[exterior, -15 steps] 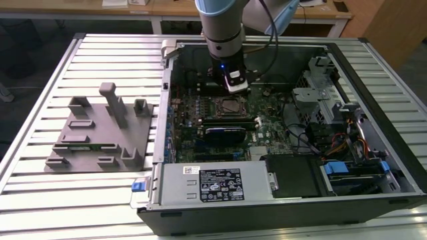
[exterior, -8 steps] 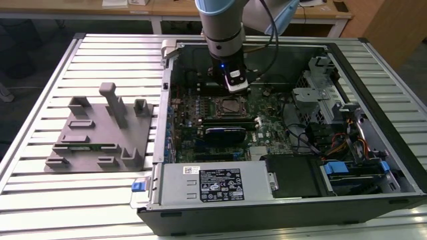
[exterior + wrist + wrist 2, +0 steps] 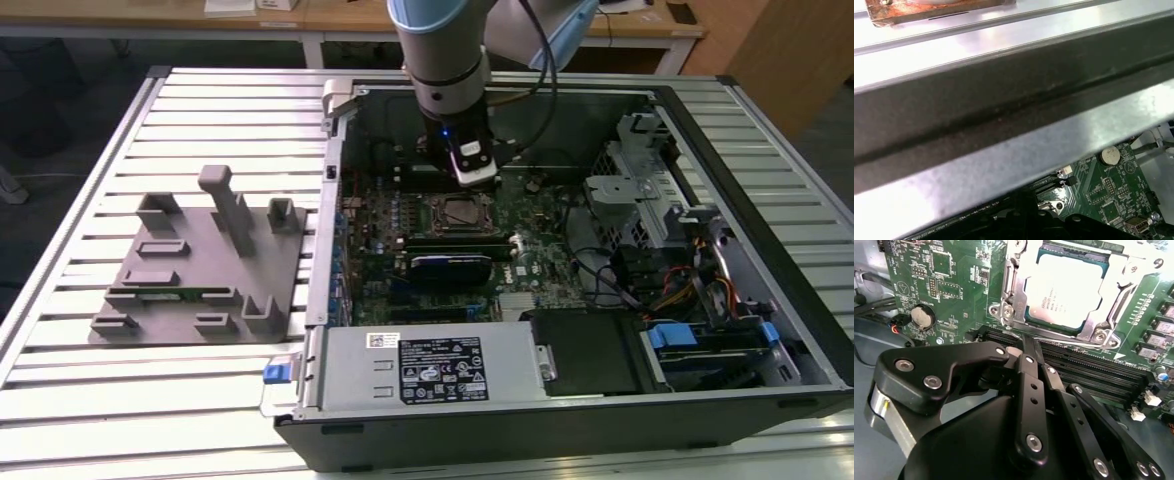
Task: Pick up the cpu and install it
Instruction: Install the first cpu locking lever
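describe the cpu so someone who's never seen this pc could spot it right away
Start at the open computer case and find the green motherboard inside. Near its middle sits a metal socket frame, and the cpu lies within it. It is the flat, silvery-white square, unlike the long black memory slots beside it.

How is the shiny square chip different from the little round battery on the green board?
The cpu is square; the battery is round. The cpu is much bigger than the battery. The cpu lies inside a metal socket frame with screws at its corners, while the battery sits in a small holder on the open board. Both are flat, silvery and lie level on the same green board.
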`<state>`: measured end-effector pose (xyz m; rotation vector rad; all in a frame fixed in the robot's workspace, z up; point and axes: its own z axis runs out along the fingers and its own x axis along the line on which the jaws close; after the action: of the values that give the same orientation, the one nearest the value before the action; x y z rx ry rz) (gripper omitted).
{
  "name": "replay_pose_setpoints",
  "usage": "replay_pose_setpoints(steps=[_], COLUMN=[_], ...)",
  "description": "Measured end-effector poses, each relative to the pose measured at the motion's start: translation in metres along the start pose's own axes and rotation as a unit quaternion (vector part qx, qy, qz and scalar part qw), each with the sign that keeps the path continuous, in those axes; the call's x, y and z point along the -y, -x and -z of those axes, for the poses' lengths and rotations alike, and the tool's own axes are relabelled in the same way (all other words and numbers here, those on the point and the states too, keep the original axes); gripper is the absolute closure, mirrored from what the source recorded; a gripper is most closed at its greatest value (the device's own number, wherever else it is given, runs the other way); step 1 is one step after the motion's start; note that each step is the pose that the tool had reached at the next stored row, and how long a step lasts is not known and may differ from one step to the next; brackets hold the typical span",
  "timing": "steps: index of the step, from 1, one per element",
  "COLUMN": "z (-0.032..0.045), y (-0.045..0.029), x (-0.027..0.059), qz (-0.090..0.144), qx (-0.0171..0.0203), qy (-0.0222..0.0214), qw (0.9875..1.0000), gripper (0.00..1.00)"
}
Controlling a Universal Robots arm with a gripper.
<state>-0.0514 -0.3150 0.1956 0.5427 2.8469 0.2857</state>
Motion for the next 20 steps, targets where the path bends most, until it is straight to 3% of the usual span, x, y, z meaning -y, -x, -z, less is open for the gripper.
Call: replay_pose_setpoints(steps=[6,11,20], z=[-0.0006,-0.0008,0.0031], y=[0.0002,0.0011,0.0019], x=[0.0012,0.0037,0.0030], qz=[0.001,0.002,0.002], qx=[0.0073,0.0107,0.0113], qy=[0.0026,0.0033,0.0041], qw=[1.0000,0.9999,0.9999], gripper=[0.89,0.89,0.89])
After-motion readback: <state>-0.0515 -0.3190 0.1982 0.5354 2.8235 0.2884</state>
